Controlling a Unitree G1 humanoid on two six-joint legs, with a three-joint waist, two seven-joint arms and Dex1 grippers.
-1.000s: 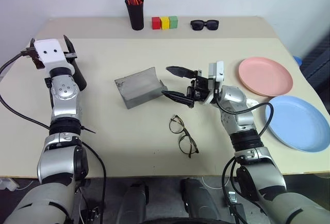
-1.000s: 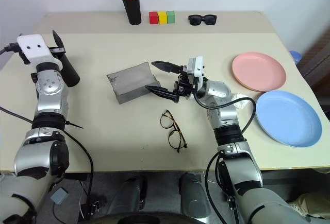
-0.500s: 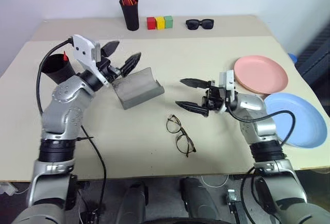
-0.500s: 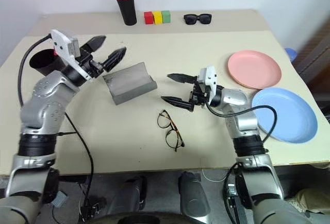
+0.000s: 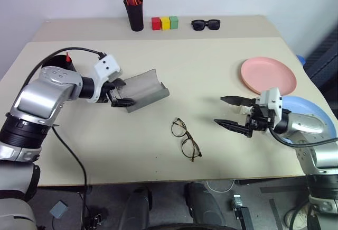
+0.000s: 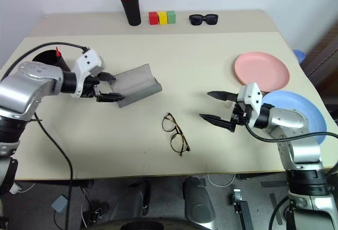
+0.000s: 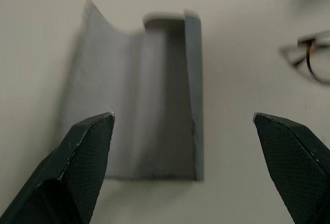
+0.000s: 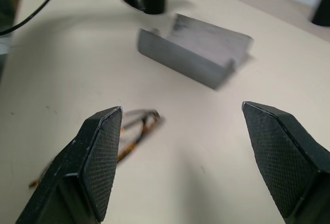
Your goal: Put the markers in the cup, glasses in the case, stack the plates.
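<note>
Left pincer [image 5: 120, 93] spread wide, empty, at the left end of the open grey case [image 5: 145, 89] mid-desk [image 5: 211, 55]. Right pincer [image 5: 228, 111] also spread, empty, right of the wire-framed glasses [image 5: 186, 138] lying on the desk in front of the case. Pink plate [image 5: 268, 74] and blue plate [image 5: 309, 115] side by side at right, unstacked; black cup [image 5: 53, 63] far left with a red marker tip [image 5: 67, 57] showing.

1. The left arm reaches across from the robot's left, forearm bent inward, its left gripper [image 5: 120, 93] angled down with both black fingers spread wide, holding nothing.
2. The right arm extends low from the robot's right, its right gripper [image 5: 229, 112] near level, pointing inward, fingers parted and empty.
</note>
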